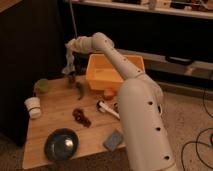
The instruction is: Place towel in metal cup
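- Two cups we see far left on the wooden bench (52,122): a white ribbed cup (32,106) and a light green cup (41,86).
- Next, the claw (71,46), clamped on the pale thin towel (69,60), which dangles above the small dark metal cup (72,78).
- Rightward, near that cup, sits the yellow rectangular tub (112,75).

The whitish hand (71,47), at ten o'clock over the light wooden tabletop (45,131), grips a pale grey-white cloth towel (69,63). Beneath stands a dark, dull metal cup (71,78); the rectangular plastic tub (101,80) is orange-yellow.
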Motion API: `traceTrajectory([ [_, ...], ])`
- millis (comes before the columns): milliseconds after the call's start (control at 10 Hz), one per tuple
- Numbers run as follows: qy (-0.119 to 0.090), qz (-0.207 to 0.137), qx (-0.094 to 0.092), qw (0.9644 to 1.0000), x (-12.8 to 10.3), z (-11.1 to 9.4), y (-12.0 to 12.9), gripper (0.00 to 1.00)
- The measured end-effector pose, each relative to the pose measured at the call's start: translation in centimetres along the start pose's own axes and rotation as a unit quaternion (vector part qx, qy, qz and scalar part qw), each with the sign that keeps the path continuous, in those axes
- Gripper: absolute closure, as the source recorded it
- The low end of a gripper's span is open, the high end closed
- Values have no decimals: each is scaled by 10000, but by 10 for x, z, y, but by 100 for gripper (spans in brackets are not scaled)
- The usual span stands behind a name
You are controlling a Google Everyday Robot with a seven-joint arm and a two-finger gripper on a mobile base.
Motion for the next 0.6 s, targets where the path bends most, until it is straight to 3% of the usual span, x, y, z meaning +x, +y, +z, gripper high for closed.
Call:
traceTrajectory([
  [200,195,-213,167,9994,8,9,3,100],
  [600,502,-300,472,9972,23,17,-10,100],
])
